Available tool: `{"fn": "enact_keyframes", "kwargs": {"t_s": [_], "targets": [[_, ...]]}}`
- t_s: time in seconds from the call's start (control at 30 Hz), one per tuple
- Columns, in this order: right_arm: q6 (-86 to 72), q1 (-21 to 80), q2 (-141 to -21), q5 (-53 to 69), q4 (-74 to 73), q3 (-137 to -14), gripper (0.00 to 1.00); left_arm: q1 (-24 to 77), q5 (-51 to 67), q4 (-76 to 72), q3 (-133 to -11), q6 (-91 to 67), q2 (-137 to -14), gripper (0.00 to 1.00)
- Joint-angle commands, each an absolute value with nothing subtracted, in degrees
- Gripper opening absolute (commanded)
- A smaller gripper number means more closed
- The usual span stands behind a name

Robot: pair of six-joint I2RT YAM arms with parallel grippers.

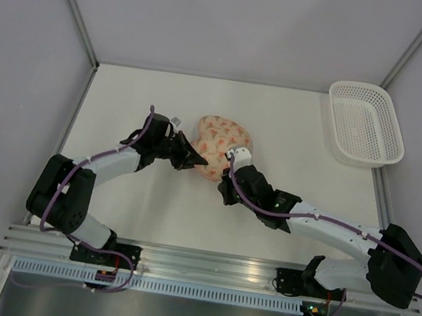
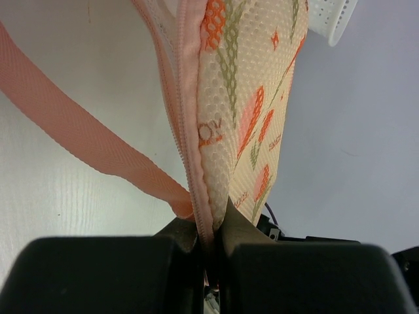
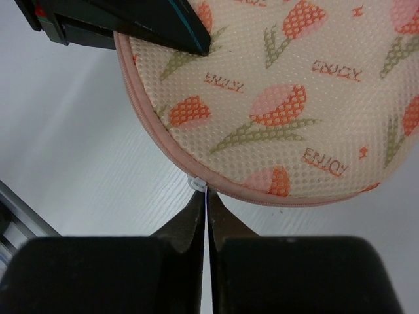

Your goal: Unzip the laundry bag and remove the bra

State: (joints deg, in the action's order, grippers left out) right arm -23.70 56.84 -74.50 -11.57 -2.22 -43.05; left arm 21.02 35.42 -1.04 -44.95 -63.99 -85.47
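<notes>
Left end effector (image 1: 188,154) is pinched shut on the laundry bag (image 1: 221,144), right on its pink zip trim at about the bag's 9 o'clock. In the left wrist view the seam runs straight down into the closed fingertips (image 2: 211,226), and the pink loop (image 2: 85,140) trails off toward 10 o'clock. Right end effector (image 1: 225,182) is clamped on the little zip pull (image 3: 196,183) at the bag's 6 o'clock edge, with no gap showing at its tips (image 3: 207,196). The left forearm stretches toward 2 o'clock with the elbow folded back. The right forearm lies long and low, pointing toward 10 o'clock. The bag sits mid tabletop (image 1: 147,212), and the white basket (image 1: 363,121) is well apart at its 2 o'clock.
</notes>
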Motion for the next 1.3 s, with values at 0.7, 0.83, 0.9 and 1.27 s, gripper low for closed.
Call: {"fn": "enact_keyframes", "kwargs": {"t_s": [0.7, 0.83, 0.9, 1.27], "targets": [[-27.77, 56.95, -71.46, -28.74, 1.04, -43.86, 0.42, 24.17, 34.45, -7.03, -51.86, -73.65, -87.45, 0.02], [-27.86, 56.95, -69.79, -28.48, 1.93, -43.51, 0.41, 24.17, 34.37, -7.21, -51.33, -73.92, -88.33, 0.02], [-27.34, 57.04, -68.21, -27.69, 2.11, -42.81, 0.42, 24.17, 34.28, -7.38, -51.5, -74.0, -88.68, 0.02], [-26.89, 56.95, -69.69, -28.74, 2.11, -42.36, 0.37, 24.43, 35.24, -8.61, -51.94, -75.32, -88.86, 0.02]]}}
